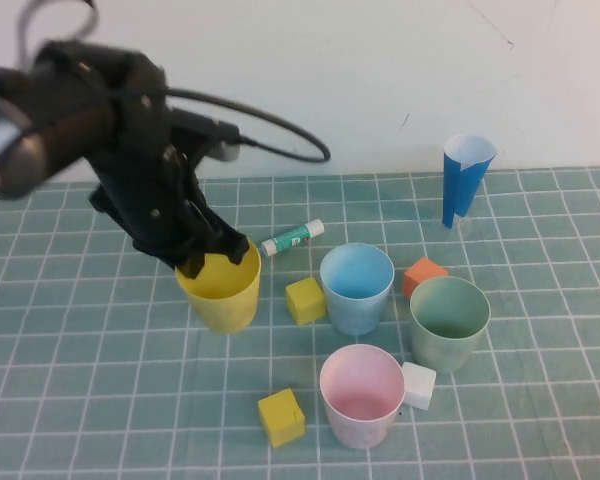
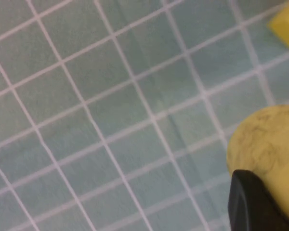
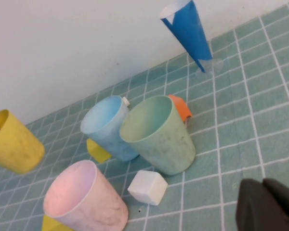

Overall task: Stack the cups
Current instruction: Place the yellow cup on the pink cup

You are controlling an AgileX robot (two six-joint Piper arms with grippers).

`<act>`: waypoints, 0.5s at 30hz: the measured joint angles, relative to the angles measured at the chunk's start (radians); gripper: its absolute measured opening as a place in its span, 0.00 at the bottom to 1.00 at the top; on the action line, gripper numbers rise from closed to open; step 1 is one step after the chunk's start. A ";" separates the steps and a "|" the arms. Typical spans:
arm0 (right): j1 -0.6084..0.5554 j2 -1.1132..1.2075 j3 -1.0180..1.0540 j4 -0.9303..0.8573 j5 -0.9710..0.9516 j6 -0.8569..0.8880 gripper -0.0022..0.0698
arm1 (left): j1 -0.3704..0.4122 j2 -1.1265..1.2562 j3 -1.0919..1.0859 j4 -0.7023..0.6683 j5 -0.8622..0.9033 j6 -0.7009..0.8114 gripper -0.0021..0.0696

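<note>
So the left gripper is clamped on the upright yellow cup's far-left rim, the blue cup sits just to its right, while the closed right gripper is well away from the green cup.

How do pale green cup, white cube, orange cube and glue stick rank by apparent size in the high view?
Largest to smallest:
1. pale green cup
2. orange cube and white cube: look alike; the cup hides part of the orange one, so no ranking
3. glue stick: longer than either cube but far thinner
</note>
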 joint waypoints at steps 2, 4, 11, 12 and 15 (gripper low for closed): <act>0.000 0.000 -0.026 0.008 0.012 -0.055 0.03 | 0.000 -0.060 -0.003 -0.044 0.051 0.029 0.04; 0.000 0.000 -0.047 0.012 0.018 -0.094 0.03 | -0.004 -0.115 -0.004 -0.106 0.108 0.072 0.04; 0.000 0.000 -0.056 0.010 0.043 -0.174 0.03 | -0.168 -0.215 -0.004 -0.144 0.171 0.118 0.04; 0.000 0.000 -0.056 0.010 0.043 -0.174 0.03 | -0.204 -0.212 -0.004 -0.142 0.166 0.118 0.04; 0.000 0.000 -0.056 0.008 0.059 -0.180 0.03 | -0.290 -0.182 -0.004 -0.115 0.114 0.114 0.04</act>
